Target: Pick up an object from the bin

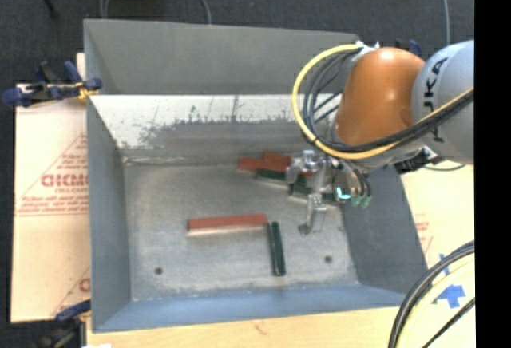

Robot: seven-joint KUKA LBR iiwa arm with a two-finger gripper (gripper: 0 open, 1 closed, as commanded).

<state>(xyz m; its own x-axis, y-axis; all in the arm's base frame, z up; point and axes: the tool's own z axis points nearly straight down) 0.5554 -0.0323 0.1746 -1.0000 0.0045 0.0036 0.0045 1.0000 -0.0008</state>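
Observation:
My gripper (310, 219) hangs low over the right half of the bin floor, under the arm's orange cover. Just left of it, toward the back wall, lies a small red and dark green thing (264, 166), partly hidden by the gripper's body. A dark green stick (276, 249) lies lengthwise on the floor, a little in front of the gripper and to its left. A flat red-brown bar (227, 223) lies crosswise further left, its right end close to the stick's top. I see nothing held in the gripper.
The arm with its orange cover and looped cables overhangs the bin's right side and back right corner. The sloped bin walls rise close to the gripper on the right.

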